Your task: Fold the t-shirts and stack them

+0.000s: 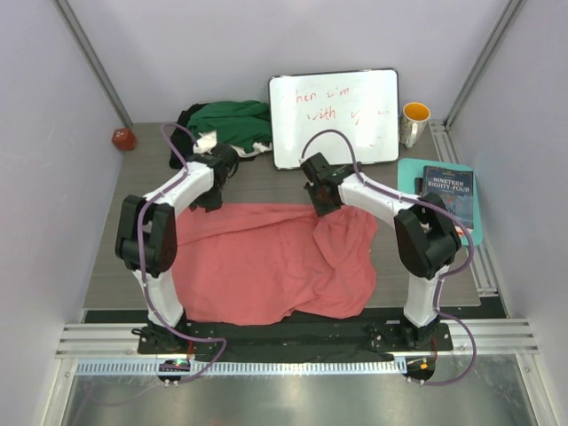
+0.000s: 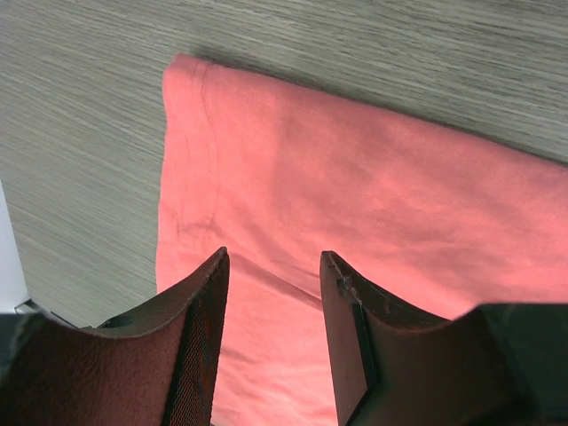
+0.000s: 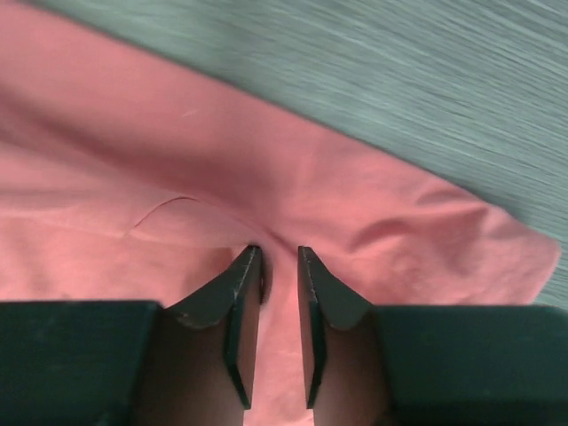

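The pink shirt [image 1: 266, 266] lies spread over the middle of the table [image 1: 266, 182], filling the centre of the overhead view. Its right part is bunched into a raised fold, while the left part lies flat.

The right gripper [image 3: 279, 253] sits at the shirt's upper edge, just right of centre. Its jaws stand only a narrow gap apart, and pink cloth shows in the gap. Creases run in toward the tips, but I cannot tell whether the cloth is actually pinched.

The left gripper [image 2: 273, 257] hangs at the shirt's upper left corner with its jaws partly open and nothing between them. The cloth lies flat below it.

In the upper left of the overhead view, a green shirt [image 1: 232, 120] lies crumpled at the table's far edge, with bits of white and black cloth in the same heap. Just right of it leans a whiteboard [image 1: 335, 115] with red writing. A mug [image 1: 414, 124] stands at the upper right, and a book [image 1: 446, 188] lies on a teal mat [image 1: 410, 173] below it. A small red object [image 1: 122, 138] sits at the far left.
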You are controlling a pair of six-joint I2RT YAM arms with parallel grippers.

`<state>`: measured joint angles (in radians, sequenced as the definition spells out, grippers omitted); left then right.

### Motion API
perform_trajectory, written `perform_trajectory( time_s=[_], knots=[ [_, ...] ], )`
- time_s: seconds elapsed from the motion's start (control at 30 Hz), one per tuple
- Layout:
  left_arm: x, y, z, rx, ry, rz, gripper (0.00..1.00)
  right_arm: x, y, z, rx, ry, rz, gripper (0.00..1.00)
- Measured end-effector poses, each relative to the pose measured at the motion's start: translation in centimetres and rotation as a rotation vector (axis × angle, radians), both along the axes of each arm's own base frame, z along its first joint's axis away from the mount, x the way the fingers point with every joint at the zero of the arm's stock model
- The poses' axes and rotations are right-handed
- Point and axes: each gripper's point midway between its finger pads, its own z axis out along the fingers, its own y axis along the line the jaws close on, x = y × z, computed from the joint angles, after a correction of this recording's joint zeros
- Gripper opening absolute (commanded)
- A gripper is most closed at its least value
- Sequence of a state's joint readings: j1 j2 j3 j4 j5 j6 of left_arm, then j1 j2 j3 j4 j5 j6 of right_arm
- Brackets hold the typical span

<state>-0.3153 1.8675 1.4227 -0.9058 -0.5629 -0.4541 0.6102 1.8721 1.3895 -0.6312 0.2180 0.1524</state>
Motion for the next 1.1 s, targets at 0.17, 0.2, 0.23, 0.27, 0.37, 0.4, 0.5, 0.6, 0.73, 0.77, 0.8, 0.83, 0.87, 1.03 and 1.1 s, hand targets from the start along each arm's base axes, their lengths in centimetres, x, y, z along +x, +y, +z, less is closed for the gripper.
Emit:
perform_trajectory(
  time_s=[0.17, 0.2, 0.23, 0.27, 0.37, 0.4, 0.5, 0.6, 0.73, 0.77, 0.8, 0.83, 0.87, 1.03, 1.1],
  knots=[
    [-0.1, -0.2, -0.3, -0.001, 0.013, -0.013, 0.47, 0.9, -3.0, -1.6, -0.044, 0.046, -0.076, 0.44],
    [-0.1, -0.2, -0.3, -0.001, 0.014, -0.014, 0.47, 0.9, -3.5, -1.9, -0.052, 0.055, -0.087, 0.44],
    [-0.1, -0.3, -0.3, 0.0, 0.015, -0.016, 0.46, 0.9, -3.9, -2.0, -0.06, 0.063, -0.095, 0.43],
    [-0.1, -0.3, -0.3, 0.0, 0.016, -0.018, 0.46, 0.8, -4.2, -2.1, -0.066, 0.07, -0.1, 0.43],
    [-0.1, -0.4, -0.4, -0.001, 0.017, -0.022, 0.47, 0.7, -4.4, -2.1, -0.072, 0.074, -0.103, 0.44],
    [-0.1, -0.5, -0.4, -0.001, 0.017, -0.023, 0.47, 0.6, -4.3, -2.1, -0.072, 0.076, -0.102, 0.45],
    [-0.2, -0.8, -0.4, -0.006, 0.02, -0.033, 0.47, 0.5, -4.2, -1.7, -0.061, 0.075, -0.102, 0.45],
    [-0.2, -1.2, -0.7, -0.015, 0.027, -0.043, 0.47, 0.3, -3.7, -0.3, -0.023, 0.058, -0.096, 0.45],
    [-0.4, -1.9, -1.6, -0.022, 0.051, -0.057, 0.47, 0.1, -2.7, 2.4, 0.046, 0.019, -0.08, 0.46],
    [-0.4, -2.0, -1.9, -0.02, 0.06, -0.06, 0.47, 0.0, -2.4, 2.9, 0.065, 0.011, -0.075, 0.46],
    [-0.5, -2.1, -2.3, -0.018, 0.071, -0.062, 0.47, -0.2, -2.1, 3.5, 0.082, 0.004, -0.069, 0.46],
    [-0.5, -2.2, -2.6, -0.016, 0.079, -0.064, 0.47, -0.4, -1.7, 4.1, 0.099, -0.003, -0.061, 0.46],
    [-0.6, -2.2, -2.9, -0.015, 0.086, -0.065, 0.47, -0.6, -1.4, 4.5, 0.112, -0.008, -0.054, 0.47],
    [-0.8, -2.6, -3.8, -0.018, 0.113, -0.071, 0.47, -1.9, 0.2, 6.0, 0.154, -0.018, -0.009, 0.49],
    [-0.8, -2.6, -3.8, -0.019, 0.114, -0.072, 0.47, -2.6, 0.5, 5.8, 0.147, -0.006, 0.006, 0.49]
  ],
)
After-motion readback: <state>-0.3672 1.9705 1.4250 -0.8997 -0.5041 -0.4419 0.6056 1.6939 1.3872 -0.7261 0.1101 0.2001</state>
